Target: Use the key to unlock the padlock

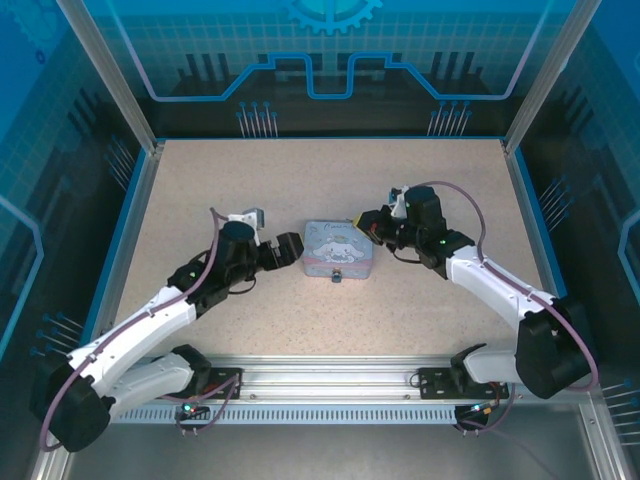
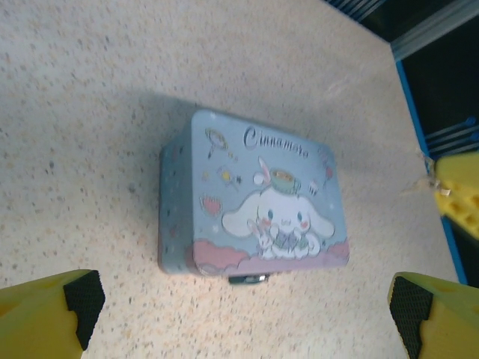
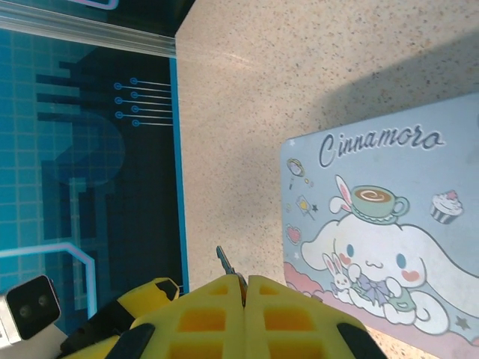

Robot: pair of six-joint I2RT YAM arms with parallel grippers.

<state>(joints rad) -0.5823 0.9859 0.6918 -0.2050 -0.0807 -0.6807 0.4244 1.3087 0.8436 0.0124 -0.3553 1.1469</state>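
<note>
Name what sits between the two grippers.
The pale blue tin lies between the left gripper and the right gripper, in the top view.

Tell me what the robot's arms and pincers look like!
The left arm and right arm are white with black joints, each trailing a purplish cable. The left pincer and right pincer have chunky yellow fingers; the left's carry black pads.

1. Pale blue cartoon-printed tin (image 1: 338, 252), lid up, flat at mid-table; "Cinnamoro" lettering above a white long-eared character.
2. Speckled beige tabletop (image 1: 250, 190) beneath; blue edging around it.
3. Blue circuit-patterned panels (image 1: 330, 60) behind and at both sides; aluminium rail (image 1: 330, 372) along the near edge.
</note>
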